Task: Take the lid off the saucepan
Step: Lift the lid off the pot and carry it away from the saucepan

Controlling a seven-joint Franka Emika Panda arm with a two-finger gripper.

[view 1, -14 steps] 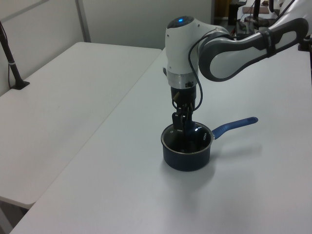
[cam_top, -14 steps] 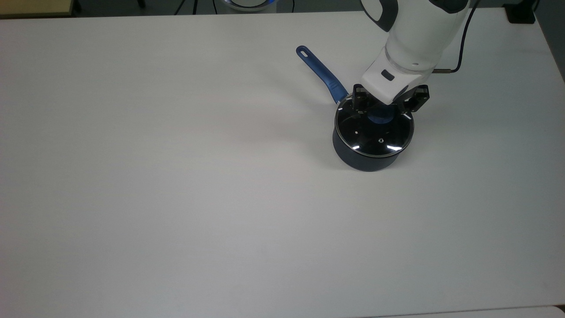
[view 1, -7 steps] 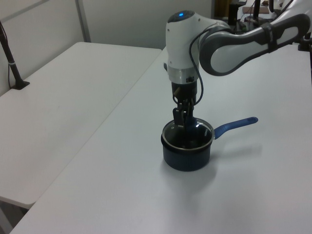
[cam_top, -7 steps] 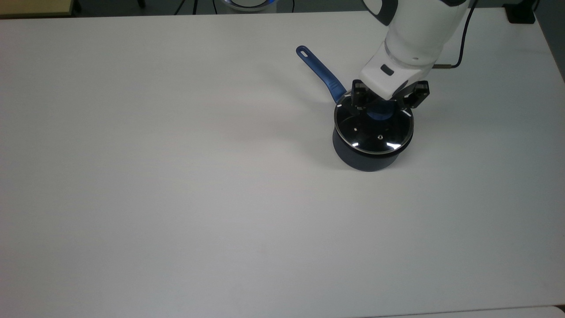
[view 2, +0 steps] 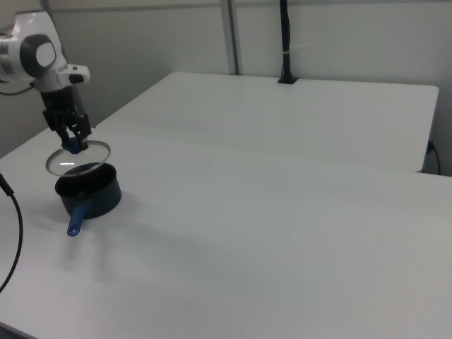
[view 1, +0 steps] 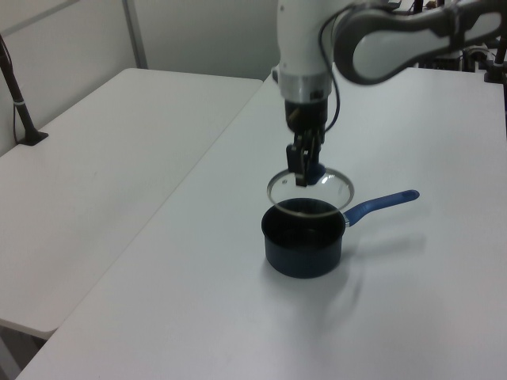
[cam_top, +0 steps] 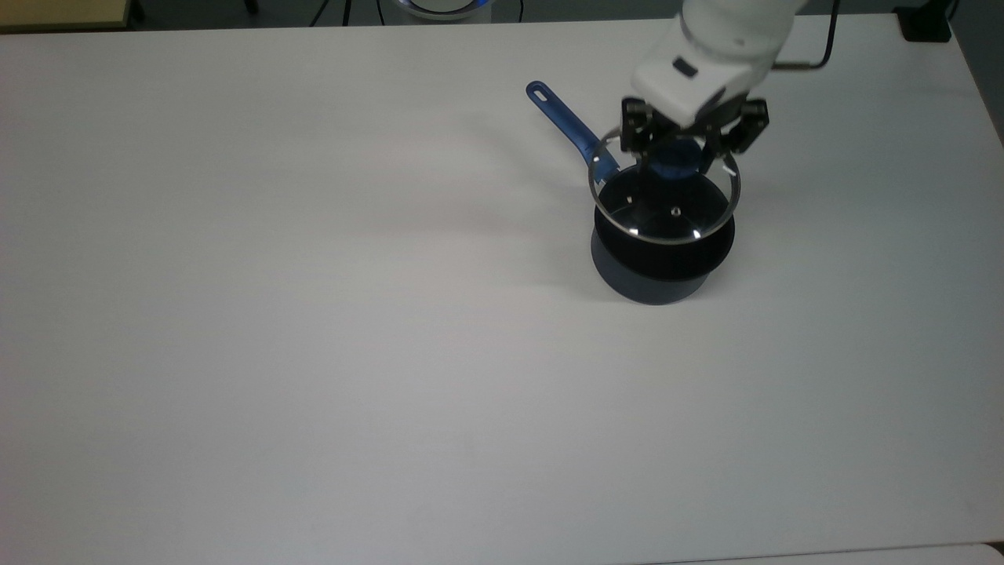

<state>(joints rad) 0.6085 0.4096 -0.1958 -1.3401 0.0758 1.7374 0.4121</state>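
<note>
The dark saucepan (cam_top: 657,271) (view 1: 303,247) (view 2: 95,198) stands on the white table, its blue handle (cam_top: 569,125) (view 1: 383,203) (view 2: 76,219) pointing to the top view's upper left. The clear glass lid (cam_top: 667,212) (view 1: 310,190) (view 2: 78,157) hangs level a short way above the pan's open mouth. My gripper (cam_top: 676,161) (view 1: 308,172) (view 2: 74,145) is shut on the lid's blue knob (cam_top: 676,163) from above, and the pan's dark inside shows through the glass.
The white table (cam_top: 314,314) spreads wide to the top view's left and front of the pan. A second white table (view 1: 103,150) (view 2: 318,113) adjoins it, with a black pole (view 1: 17,99) (view 2: 284,42) clamped at its far edge. A black cable (cam_top: 820,47) trails behind the arm.
The gripper has risen with the lid held by its knob. The lid has come off the saucepan's rim and now hangs above it. The pan has stayed in place.
</note>
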